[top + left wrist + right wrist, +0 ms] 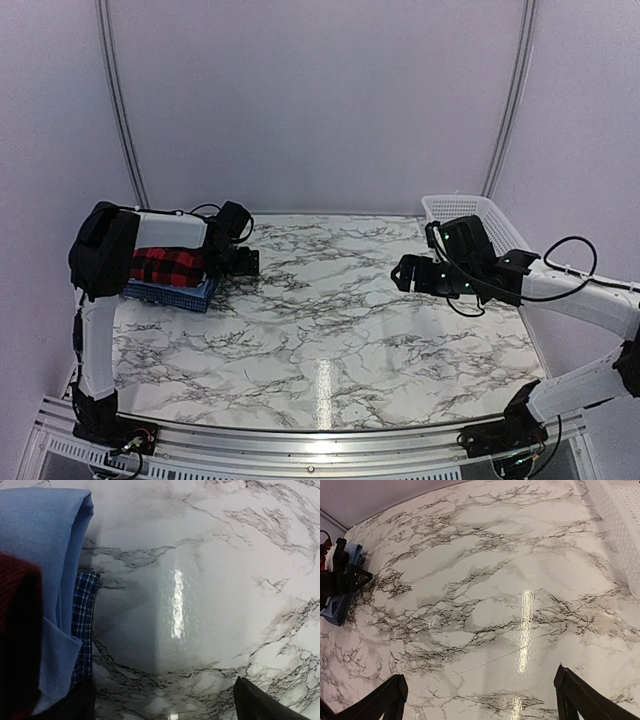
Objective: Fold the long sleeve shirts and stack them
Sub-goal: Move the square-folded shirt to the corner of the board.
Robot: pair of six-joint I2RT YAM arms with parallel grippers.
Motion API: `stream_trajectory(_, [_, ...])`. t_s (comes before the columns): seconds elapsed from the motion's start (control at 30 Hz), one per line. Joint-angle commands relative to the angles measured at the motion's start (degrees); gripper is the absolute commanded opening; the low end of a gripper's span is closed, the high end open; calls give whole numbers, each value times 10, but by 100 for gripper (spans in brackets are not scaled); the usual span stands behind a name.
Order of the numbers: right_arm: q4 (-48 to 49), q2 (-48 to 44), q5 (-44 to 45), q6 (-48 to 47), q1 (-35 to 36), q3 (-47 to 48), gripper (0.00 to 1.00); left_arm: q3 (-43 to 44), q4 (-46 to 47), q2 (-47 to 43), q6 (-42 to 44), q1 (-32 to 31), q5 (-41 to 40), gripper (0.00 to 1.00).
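Red-plaid shirt (165, 265) lies folded atop the blue shirt (40, 555) and checked shirt (83, 615) on the desk (330, 330) at left, so I judge the stack complete, my left jaws and right jaws spread, empty.

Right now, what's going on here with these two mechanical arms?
Three folded shirts sit stacked at the left of the table: a red plaid shirt on top, a light blue shirt under it, and a dark checked shirt at the bottom. The left arm reaches over the stack, jaws open and empty. The right arm hovers over bare marble near a white basket, jaws open too. The folding looks finished.
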Motion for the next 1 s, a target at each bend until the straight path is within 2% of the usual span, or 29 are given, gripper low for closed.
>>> stream_trajectory(0.0, [8, 3, -7, 8, -4, -2, 99, 17, -1, 12, 15, 28, -1, 99])
stream_trajectory(0.5, [10, 11, -7, 6, -4, -5, 99, 45, -3, 14, 41, 45, 26, 99])
stream_trajectory(0.73, [9, 13, 1, -6, -5, 2, 98, 42, -3, -32, 52, 19, 34, 99])
stream_trajectory(0.97, [12, -1, 22, -24, -5, 13, 99, 23, -1, -103, 57, -40, 17, 99])
